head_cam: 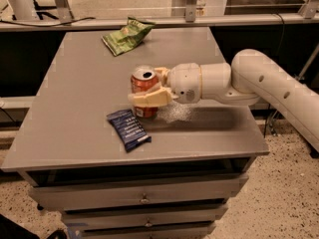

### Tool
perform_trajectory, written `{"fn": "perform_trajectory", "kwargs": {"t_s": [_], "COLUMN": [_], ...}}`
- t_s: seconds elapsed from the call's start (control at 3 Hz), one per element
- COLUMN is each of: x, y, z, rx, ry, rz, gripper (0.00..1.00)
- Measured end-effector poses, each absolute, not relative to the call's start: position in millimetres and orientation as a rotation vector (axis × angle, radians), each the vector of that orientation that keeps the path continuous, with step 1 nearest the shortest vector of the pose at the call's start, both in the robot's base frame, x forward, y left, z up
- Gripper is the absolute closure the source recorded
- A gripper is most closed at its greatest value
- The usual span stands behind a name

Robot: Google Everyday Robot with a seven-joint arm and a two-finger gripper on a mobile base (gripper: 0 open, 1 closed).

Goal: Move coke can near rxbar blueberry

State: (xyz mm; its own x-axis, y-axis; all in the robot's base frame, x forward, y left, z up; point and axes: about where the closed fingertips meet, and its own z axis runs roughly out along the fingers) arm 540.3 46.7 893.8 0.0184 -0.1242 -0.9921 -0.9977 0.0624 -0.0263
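Observation:
The coke can [143,83], red-orange with a silver top, stands upright near the middle of the grey table [75,83]. My gripper [147,86] reaches in from the right and is opening around the can, with one cream finger [149,98] across its front and the other behind it. The can's base is at or just above the tabletop. The rxbar blueberry [128,129], a flat dark blue wrapper, lies on the table just in front of the can and to its left, a small gap away.
A crumpled green snack bag [127,35] lies at the table's back edge. My white arm [259,83] spans the table's right side. Drawers [144,198] sit under the tabletop. A railing and cables run behind the table.

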Motion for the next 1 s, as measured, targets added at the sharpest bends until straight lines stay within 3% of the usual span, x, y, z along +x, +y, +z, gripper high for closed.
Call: {"fn": "perform_trajectory", "kwargs": {"t_s": [0.67,1.0], "x": [531.1,527.5], "y": [47.6,47.2], "z": [896.0,900.0], "rx": [-1.283,-1.296], "ry": [1.3,1.293], "rz": [1.114,1.119], "gripper": [0.11,0.0]}}
